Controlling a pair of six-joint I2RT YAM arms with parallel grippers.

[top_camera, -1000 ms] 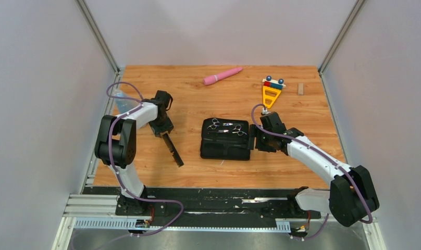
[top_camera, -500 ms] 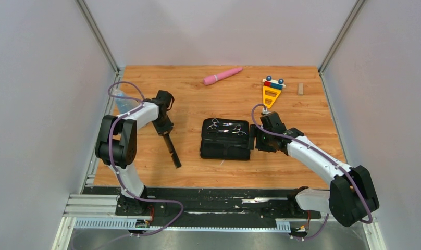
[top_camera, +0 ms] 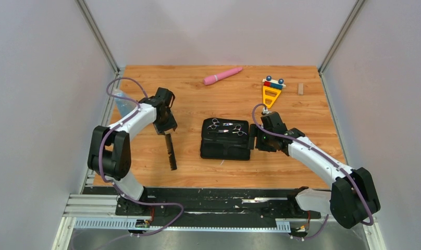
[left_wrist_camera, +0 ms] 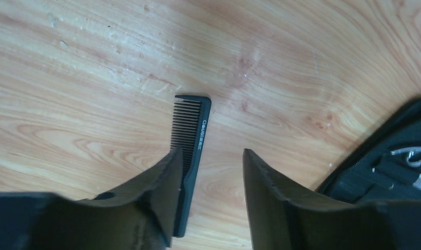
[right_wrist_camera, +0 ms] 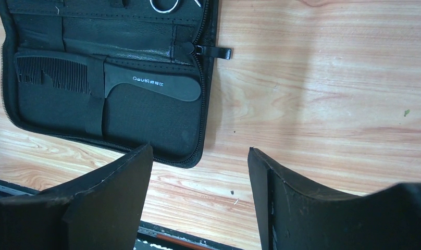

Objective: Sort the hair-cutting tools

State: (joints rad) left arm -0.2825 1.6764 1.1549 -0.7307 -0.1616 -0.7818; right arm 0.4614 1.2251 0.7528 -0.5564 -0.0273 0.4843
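A slim black comb [top_camera: 170, 151] lies flat on the wooden table, left of the open black zip case [top_camera: 225, 139]. My left gripper [top_camera: 165, 126] is open just above the comb's far end. In the left wrist view the comb [left_wrist_camera: 192, 136] runs under my left finger [left_wrist_camera: 161, 182], with the gripper [left_wrist_camera: 211, 159] gripping nothing. Two silver scissors [top_camera: 213, 124] [top_camera: 239, 129] lie in the case's far half. My right gripper [top_camera: 255, 139] is open and empty at the case's right edge. The right wrist view shows the gripper [right_wrist_camera: 198, 156] and the handled comb [right_wrist_camera: 120, 79] strapped inside the case [right_wrist_camera: 161, 130].
A pink wand [top_camera: 222, 76] lies at the back. A yellow toy [top_camera: 271, 92] and a small wooden block [top_camera: 300, 88] sit at the back right. A pale blue object [top_camera: 121, 102] lies by the left wall. A black rail [top_camera: 224, 197] runs along the near edge.
The slim comb's near end has swung left, so it now lies almost straight toward the near edge. The left arm's elbow moved outward. The right arm barely moved.
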